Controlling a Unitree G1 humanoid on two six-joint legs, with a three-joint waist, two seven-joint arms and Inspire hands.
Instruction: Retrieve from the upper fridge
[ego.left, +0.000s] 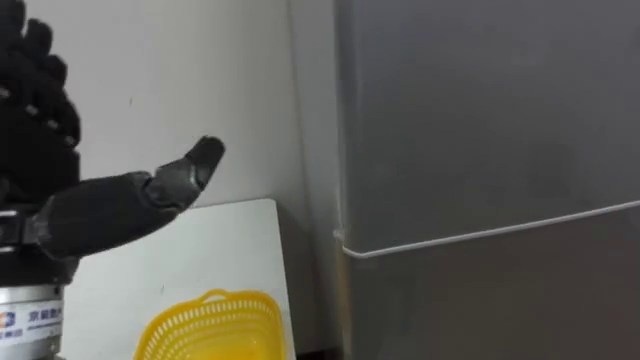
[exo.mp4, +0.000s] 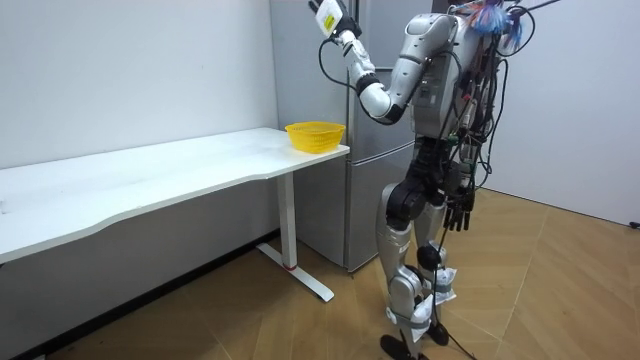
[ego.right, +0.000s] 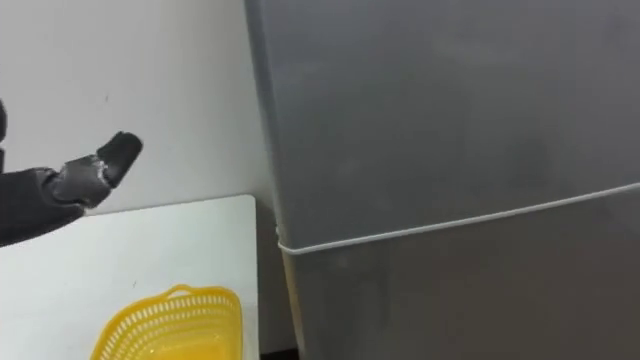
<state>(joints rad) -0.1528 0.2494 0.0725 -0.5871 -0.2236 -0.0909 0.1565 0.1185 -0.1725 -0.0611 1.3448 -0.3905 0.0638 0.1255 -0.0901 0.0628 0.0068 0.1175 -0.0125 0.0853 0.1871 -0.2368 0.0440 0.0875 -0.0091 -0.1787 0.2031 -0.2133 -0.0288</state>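
Grey upper fridge door (ego.left: 480, 120) — shut, smooth.

Fridge (ego.right: 450, 150) doors shut, yel. basket (ego.right: 170, 325) on wht table (ego.right: 150, 245), L hand (ego.right: 70, 185) up at far left.

One tall grey fridge (ego.left: 480, 120); one long white table (ego.left: 200, 250); one yellow basket (ego.left: 215, 320).

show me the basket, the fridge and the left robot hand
basket (ego.left: 205, 322): left eye view, on its mesh wall
fridge (ego.left: 480, 120): left eye view, on the upper door
left robot hand (ego.left: 150, 195): left eye view, on the thumb
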